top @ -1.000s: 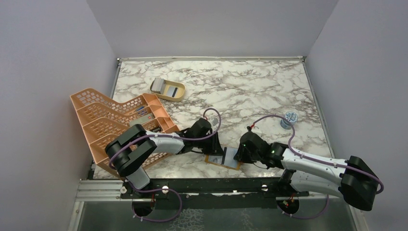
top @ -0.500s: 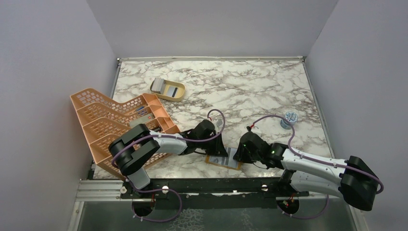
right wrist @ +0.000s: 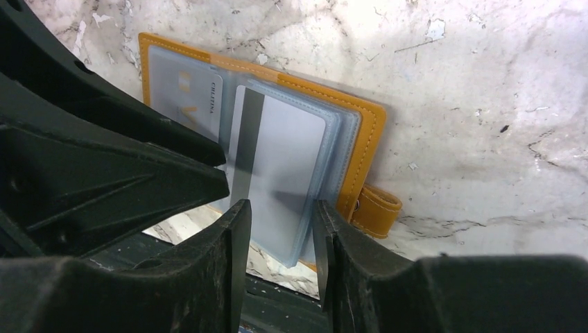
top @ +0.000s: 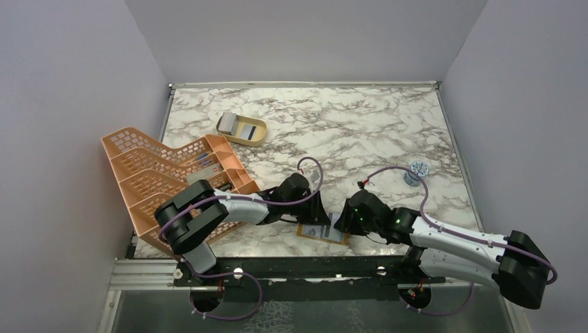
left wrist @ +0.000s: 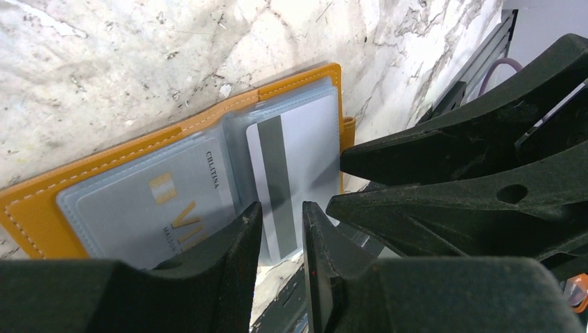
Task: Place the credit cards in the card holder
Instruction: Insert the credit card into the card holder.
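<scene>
The card holder (top: 322, 232) lies open at the table's front edge, mustard-orange (left wrist: 83, 182) with grey-blue pockets. A pale card with gold lettering (left wrist: 139, 208) sits in its left pocket. A silvery card with a grey stripe (left wrist: 305, 159) lies in the right sleeve (right wrist: 284, 159), whose lower end juts past the wallet's edge. My left gripper (left wrist: 281, 215) hovers over the wallet's middle, jaws a narrow gap apart and empty. My right gripper (right wrist: 277, 211) is open, its fingers on either side of the sleeve's lower end. Another grey card (top: 244, 127) lies in the dish.
A tan oval dish (top: 258, 135) stands at the back left. A big peach lattice rack (top: 159, 177) fills the left side. A small blue-white round object (top: 416, 171) sits at the right. The metal table edge runs just below the wallet. The two grippers nearly touch.
My left gripper has moved slightly right, still over the wallet. My right arm has shifted slightly; the wallet stays put.
</scene>
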